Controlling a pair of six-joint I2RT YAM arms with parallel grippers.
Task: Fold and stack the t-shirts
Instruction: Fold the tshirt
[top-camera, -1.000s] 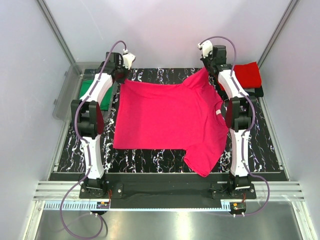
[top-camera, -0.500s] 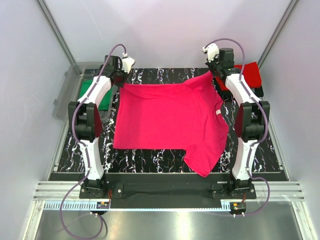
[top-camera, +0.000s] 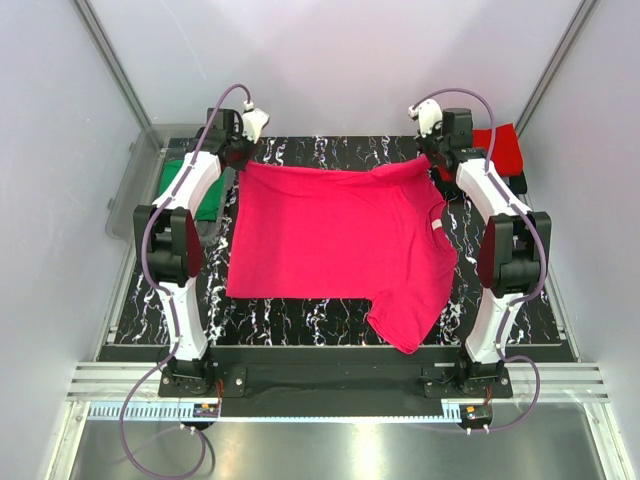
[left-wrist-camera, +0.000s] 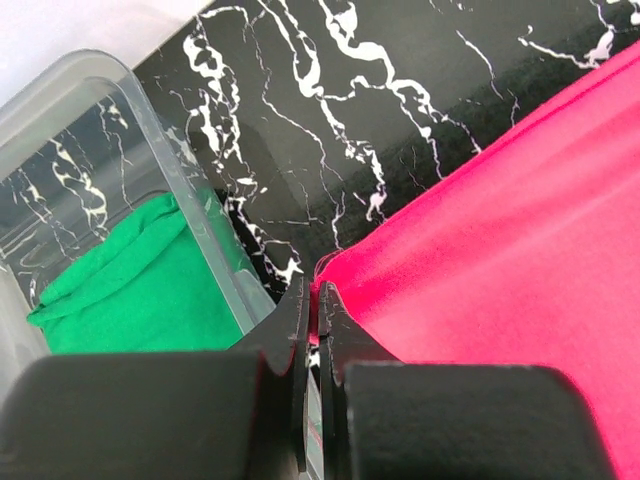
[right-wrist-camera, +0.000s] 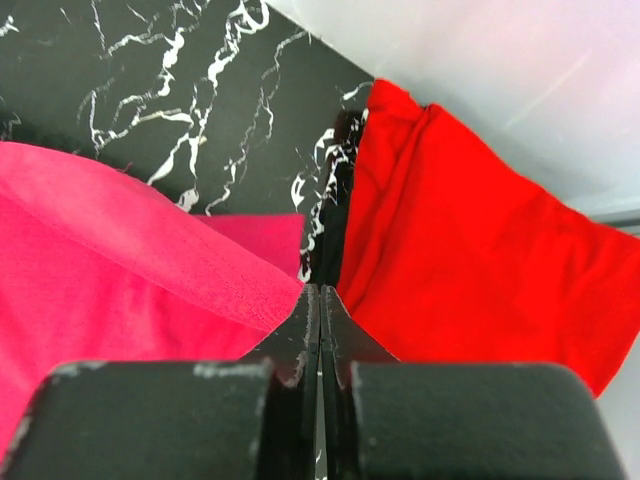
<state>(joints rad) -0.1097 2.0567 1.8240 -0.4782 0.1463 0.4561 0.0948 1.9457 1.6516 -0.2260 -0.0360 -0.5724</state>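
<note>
From above, the magenta-pink t-shirt (top-camera: 330, 240) lies spread over the middle of the marbled table (top-camera: 300, 315). Its far edge is raised between the left gripper (top-camera: 240, 155) at 11 o'clock and the right gripper (top-camera: 437, 155) at 1 o'clock. A red t-shirt (top-camera: 500, 148) sits at 2 o'clock. A green t-shirt (top-camera: 185, 180) lies in the clear bin (top-camera: 125, 195) at 10 o'clock. That makes three bright shirts, one of each colour, and one bin.

The left wrist view shows the jaws pressed together on the pink shirt's corner, with the green one at 9 o'clock.

The right wrist view shows the jaws nipping a pink fold, with the red shirt at 3 o'clock.

The cloth looks light, limp and prone to sagging. Corners and hems seem the best places to hold it.
</note>
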